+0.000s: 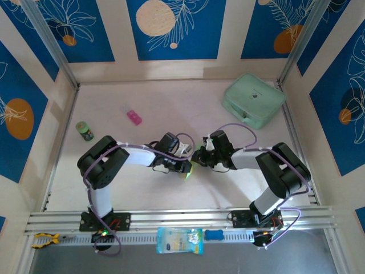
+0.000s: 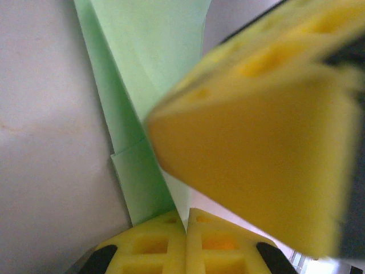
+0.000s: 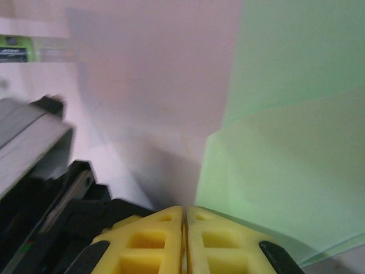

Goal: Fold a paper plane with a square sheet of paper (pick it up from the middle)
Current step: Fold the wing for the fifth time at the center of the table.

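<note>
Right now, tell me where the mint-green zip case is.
In the top view, the mint-green zip case lies in the table's far right corner, beyond the right arm, close to the right wall.

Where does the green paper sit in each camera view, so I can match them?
Top external: green paper, small sliver just below centre.
Left wrist: green paper, upper left-centre, running down into the left gripper.
Right wrist: green paper, right half.
Shared landmark: white table beneath it.

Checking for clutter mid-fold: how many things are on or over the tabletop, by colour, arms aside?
Green: 3 (folded pale-green paper sheet, mint-green rounded zip case, small dark-green round jar)
Pink: 1 (small pink plastic block)
Total: 4
</note>
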`<state>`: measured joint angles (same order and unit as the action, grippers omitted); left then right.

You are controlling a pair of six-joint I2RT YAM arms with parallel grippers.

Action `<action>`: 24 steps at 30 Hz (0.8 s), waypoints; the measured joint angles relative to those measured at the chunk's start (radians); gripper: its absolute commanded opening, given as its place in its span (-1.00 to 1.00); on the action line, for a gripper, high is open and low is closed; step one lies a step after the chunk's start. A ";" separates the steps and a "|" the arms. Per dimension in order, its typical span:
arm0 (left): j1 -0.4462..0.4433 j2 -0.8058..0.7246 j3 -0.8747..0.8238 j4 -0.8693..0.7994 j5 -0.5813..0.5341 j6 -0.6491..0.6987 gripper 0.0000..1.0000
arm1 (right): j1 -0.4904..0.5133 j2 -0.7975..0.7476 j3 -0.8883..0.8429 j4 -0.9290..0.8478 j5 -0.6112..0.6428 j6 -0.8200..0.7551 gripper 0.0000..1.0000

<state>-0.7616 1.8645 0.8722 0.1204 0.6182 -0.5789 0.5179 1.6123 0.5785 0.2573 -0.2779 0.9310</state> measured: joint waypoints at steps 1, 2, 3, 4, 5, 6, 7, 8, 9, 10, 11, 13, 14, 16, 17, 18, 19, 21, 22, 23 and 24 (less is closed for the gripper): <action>0.000 0.000 0.000 0.000 0.000 0.000 -1.00 | 0.000 0.008 0.003 -0.015 0.019 0.000 -0.80; 0.000 0.000 0.000 0.000 0.000 0.000 -0.98 | -0.003 0.013 0.002 -0.027 0.033 0.001 -0.80; 0.000 0.000 0.000 0.000 0.000 0.000 -0.93 | -0.006 0.016 0.002 -0.031 0.037 0.001 -0.80; 0.000 0.000 0.000 0.000 0.000 0.000 -0.88 | -0.010 0.017 0.000 -0.031 0.039 0.001 -0.80; 0.000 0.000 -0.001 0.003 0.001 0.000 -0.84 | -0.014 0.017 -0.004 -0.026 0.039 0.001 -0.80; 0.000 0.000 -0.003 0.006 0.003 -0.001 -0.81 | -0.018 0.017 -0.008 -0.023 0.038 0.002 -0.80; 0.000 -0.001 -0.005 0.010 0.004 -0.005 -0.76 | -0.023 0.017 -0.013 -0.019 0.037 0.002 -0.80; 0.000 -0.005 -0.011 0.018 0.010 -0.006 -0.74 | -0.029 0.017 -0.016 -0.014 0.034 0.001 -0.80; 0.000 -0.010 -0.016 0.022 0.011 -0.008 -0.74 | -0.033 0.017 -0.016 -0.013 0.031 0.001 -0.80; 0.000 -0.016 -0.023 0.022 0.013 -0.008 -0.74 | -0.036 0.017 -0.018 -0.011 0.031 0.001 -0.80; 0.000 -0.023 -0.031 0.022 0.016 -0.008 -0.76 | -0.040 0.017 -0.018 -0.010 0.030 0.001 -0.80; 0.000 -0.033 -0.045 0.020 0.023 -0.008 -0.83 | -0.045 0.020 -0.019 -0.006 0.024 0.001 -0.80; 0.000 -0.037 -0.051 0.018 0.028 -0.007 -0.89 | -0.047 0.021 -0.019 -0.003 0.019 0.001 -0.80; 0.001 -0.039 -0.060 0.018 0.030 -0.008 -1.00 | -0.049 0.024 -0.019 -0.001 0.012 0.001 -0.80; 0.001 -0.039 -0.061 0.017 0.035 -0.008 -1.00 | -0.049 0.024 -0.019 0.000 0.010 0.001 -0.80; 0.001 -0.039 -0.063 0.018 0.037 -0.009 -1.00 | -0.051 0.026 -0.019 0.001 0.008 0.001 -0.80; 0.001 -0.039 -0.063 0.018 0.039 -0.010 -1.00 | -0.051 0.026 -0.019 0.001 0.005 0.001 -0.80; 0.000 -0.039 -0.063 0.018 0.043 -0.010 -1.00 | -0.052 0.026 -0.019 0.001 0.005 0.001 -0.80; 0.001 -0.039 -0.064 0.018 0.043 -0.007 -1.00 | -0.053 0.027 -0.019 0.001 0.004 0.001 -0.80; 0.000 -0.039 -0.064 0.014 0.043 -0.005 -1.00 | -0.053 0.027 -0.019 0.002 0.002 0.001 -0.80; 0.000 -0.039 -0.064 0.011 0.043 0.002 -0.93 | -0.054 0.027 -0.019 0.002 0.001 0.001 -0.80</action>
<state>-0.7612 1.8259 0.8082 0.1314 0.6617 -0.5770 0.4641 1.6398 0.5598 0.2588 -0.2771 0.9318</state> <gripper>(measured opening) 0.050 0.099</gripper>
